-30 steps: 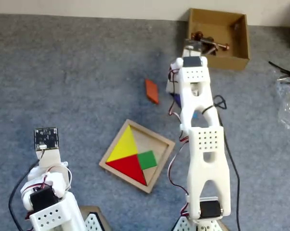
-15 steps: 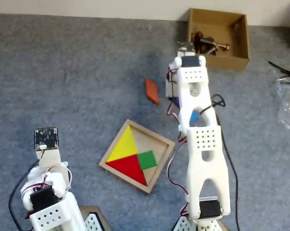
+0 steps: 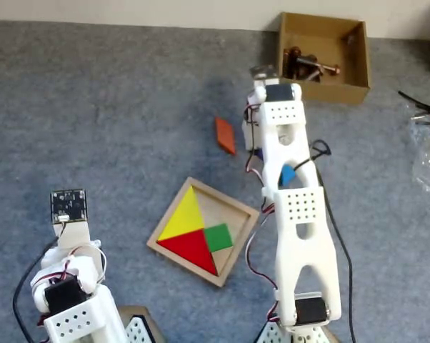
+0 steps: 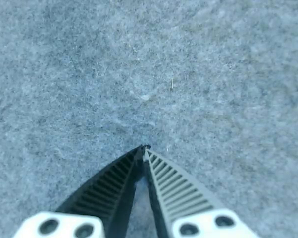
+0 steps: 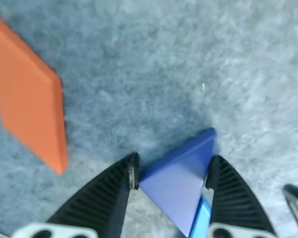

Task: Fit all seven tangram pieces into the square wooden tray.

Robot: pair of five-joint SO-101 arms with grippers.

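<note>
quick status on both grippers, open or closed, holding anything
Left gripper: closed, holding nothing.
Right gripper: closed on the blue triangle.

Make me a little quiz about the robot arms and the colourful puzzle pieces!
1. True or false: the orange piece lies inside the wooden tray.
2. What does the right gripper hold? A) a pink circle B) the blue triangle C) a black star
3. Fill in the number: ___ pieces lie in the wooden tray.

Key: 1 false; 2 B; 3 three.
</note>
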